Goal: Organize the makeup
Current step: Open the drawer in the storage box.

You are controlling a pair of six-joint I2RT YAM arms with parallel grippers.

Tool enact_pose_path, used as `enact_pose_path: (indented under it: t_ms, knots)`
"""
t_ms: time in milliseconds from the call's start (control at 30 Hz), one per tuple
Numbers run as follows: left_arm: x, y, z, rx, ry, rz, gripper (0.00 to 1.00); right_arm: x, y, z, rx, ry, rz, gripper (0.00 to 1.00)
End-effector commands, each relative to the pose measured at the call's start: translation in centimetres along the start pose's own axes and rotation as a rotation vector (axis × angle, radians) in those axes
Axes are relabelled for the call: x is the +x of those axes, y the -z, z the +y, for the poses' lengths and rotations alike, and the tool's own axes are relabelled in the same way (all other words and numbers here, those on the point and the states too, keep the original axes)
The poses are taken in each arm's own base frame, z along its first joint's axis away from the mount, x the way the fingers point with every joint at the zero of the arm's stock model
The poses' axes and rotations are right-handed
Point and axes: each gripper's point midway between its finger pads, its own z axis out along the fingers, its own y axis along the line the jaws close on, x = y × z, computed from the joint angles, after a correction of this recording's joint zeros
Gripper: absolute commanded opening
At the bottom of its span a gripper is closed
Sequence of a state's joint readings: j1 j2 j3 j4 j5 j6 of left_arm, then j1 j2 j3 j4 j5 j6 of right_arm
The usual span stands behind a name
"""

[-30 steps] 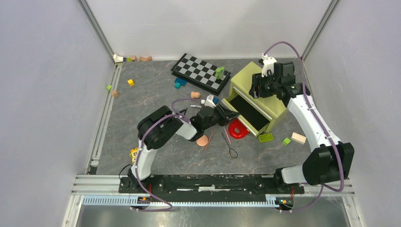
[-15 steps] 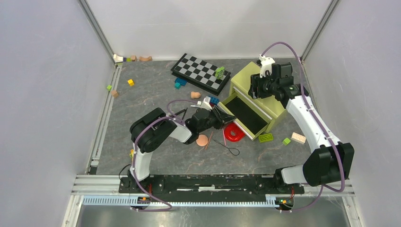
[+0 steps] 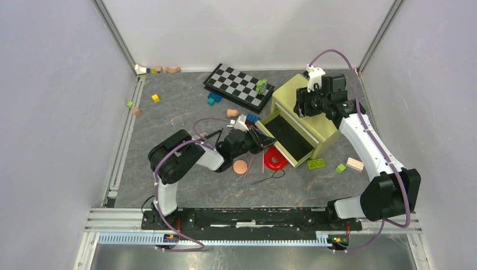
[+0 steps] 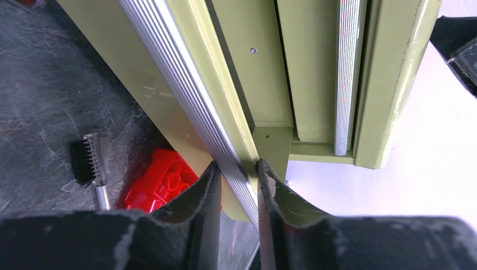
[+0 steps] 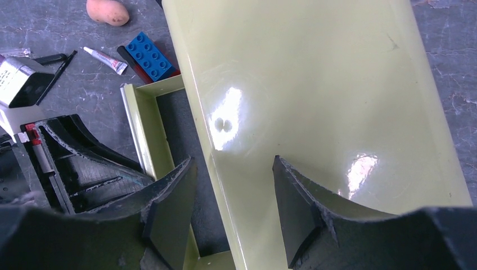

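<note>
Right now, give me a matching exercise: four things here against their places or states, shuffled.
1 left gripper
2 right gripper
3 peach puff
4 chessboard

a on the table beside the left arm
b clamped on the drawer front
c near the table's far edge
d open above the cabinet top

Pairs: 1-b, 2-d, 3-a, 4-c

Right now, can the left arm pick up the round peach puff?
Probably not yet. The left gripper is clamped on the open drawer. The puff lies uncovered right beside that arm, so after letting go it should reach.
</note>
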State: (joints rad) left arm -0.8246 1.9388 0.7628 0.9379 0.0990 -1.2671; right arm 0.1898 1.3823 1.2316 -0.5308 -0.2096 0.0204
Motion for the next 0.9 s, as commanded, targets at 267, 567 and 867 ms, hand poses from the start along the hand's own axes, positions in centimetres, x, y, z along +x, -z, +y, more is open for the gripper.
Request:
enact_pose_path:
  t_ms: [267, 567, 867]
  knots:
    - [-2.1, 2.2, -2.4, -0.024, -0.221, -0.017, 0.57, -1.5, 1.6, 2.4, -0.032, 0.045, -0.037, 0.60]
    - [-7.0, 7.9, -3.6, -0.244, -0.417, -0.095, 0.63, -1.6, 1.8, 6.6, -0.105, 0.084, -0.026, 0.58]
    - [-15.7, 19.3, -0.1, -0.636, -0.427, -0.133, 0.71, 0.7, 0.7, 14.1, -0.160, 0.043, 0.001, 0.55]
